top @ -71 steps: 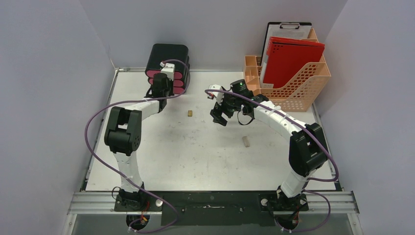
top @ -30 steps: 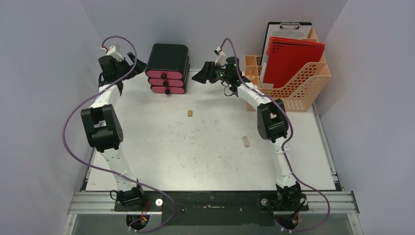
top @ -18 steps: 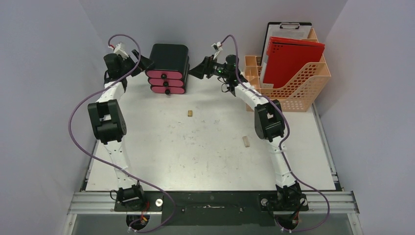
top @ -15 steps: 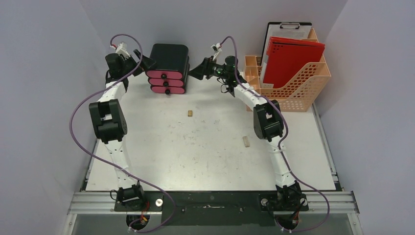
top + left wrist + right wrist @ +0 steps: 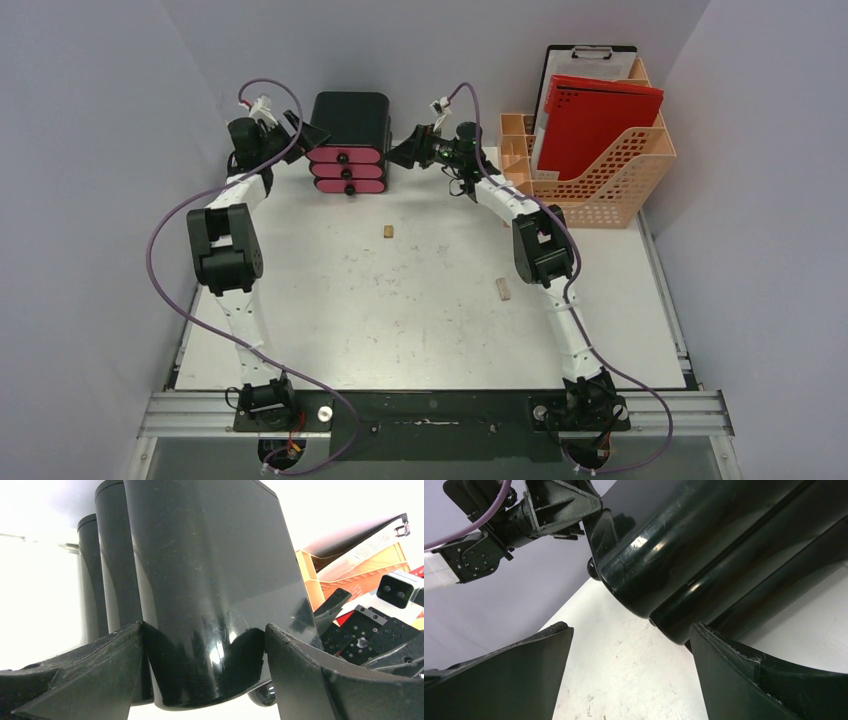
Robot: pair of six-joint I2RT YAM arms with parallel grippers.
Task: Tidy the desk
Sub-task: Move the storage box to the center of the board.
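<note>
Flanking the drawer box (image 5: pixel 350 120), right end effector (image 5: pixel 630 629) gapes; left end effector (image 5: pixel 203 626) possibly grips, unclear.

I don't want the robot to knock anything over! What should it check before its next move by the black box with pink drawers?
1. The three pink drawers of the black plastic drawer box are shut: ok.
2. The left fingers are spread wide, with the box ahead between them: ok.
3. The right fingers are spread wide beside the box: ok.
4. The left fingers touch the box: ok.
5. The small tan block and the pale tan block lie apart from the box on the white desk: ok.
6. The right arm is apart from the orange perforated rack: cannot tell.
</note>
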